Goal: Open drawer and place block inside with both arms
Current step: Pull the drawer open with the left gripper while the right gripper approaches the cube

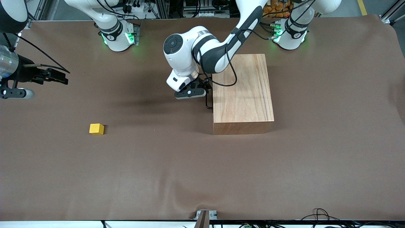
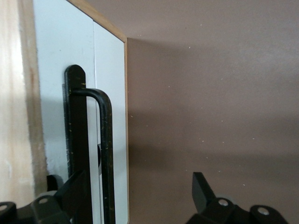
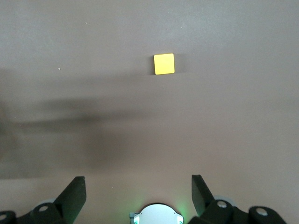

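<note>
Left tool [image 1: 207,95] low near the counter's middle, fingers spread wide. Right tool [image 1: 58,76] up over the right arm's end, fingers spread too, waiting.

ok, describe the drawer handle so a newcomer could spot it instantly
Find the light-wood box near the table's middle. On its white front panel, facing the right arm's end, is the handle: a thin black loop, the only dark part there, with the open left gripper around it.

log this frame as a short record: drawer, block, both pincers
drawer: shut, white front flush in the wooden box
handle: black loop between open fingers of left pincer, not clamped
block: yellow cube on the table, toward the right arm's end, apart from the box
right pincer: open, empty, above the table, block in its view
</note>
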`<action>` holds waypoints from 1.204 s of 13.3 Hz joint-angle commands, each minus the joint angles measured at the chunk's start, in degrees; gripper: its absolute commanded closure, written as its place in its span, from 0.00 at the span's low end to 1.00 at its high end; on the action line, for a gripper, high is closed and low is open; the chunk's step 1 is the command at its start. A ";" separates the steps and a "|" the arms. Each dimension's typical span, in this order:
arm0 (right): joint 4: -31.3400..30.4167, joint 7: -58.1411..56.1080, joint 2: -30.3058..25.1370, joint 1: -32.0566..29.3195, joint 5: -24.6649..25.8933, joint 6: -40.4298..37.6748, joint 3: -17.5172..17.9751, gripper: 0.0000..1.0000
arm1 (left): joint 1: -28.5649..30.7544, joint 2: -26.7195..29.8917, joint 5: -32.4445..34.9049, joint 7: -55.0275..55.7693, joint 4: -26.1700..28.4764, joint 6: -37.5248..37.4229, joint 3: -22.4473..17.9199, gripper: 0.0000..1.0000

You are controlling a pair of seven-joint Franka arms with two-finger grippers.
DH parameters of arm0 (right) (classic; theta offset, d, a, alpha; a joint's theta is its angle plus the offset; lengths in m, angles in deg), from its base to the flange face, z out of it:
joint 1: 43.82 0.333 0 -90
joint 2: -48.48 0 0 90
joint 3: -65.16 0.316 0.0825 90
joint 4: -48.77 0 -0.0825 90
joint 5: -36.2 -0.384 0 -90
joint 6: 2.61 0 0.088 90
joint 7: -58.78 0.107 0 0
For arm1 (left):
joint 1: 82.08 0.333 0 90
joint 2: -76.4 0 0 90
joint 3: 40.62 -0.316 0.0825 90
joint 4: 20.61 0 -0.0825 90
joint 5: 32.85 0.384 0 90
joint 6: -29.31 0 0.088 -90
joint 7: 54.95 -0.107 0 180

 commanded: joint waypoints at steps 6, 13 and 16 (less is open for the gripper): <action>1.24 -0.23 4.94 -1.20 0.69 -1.02 -0.12 0.00 | -0.47 -1.24 0.41 -1.39 -0.81 -1.66 0.06 0.00; -10.61 -0.58 4.68 -2.08 0.69 17.24 -0.12 0.00 | -0.47 -2.56 -0.91 -1.39 -0.89 -1.13 0.24 0.00; -17.99 -0.58 3.89 -2.09 0.69 27.08 -0.12 0.00 | -0.47 -2.74 -1.17 -1.39 -1.16 -0.69 0.94 0.00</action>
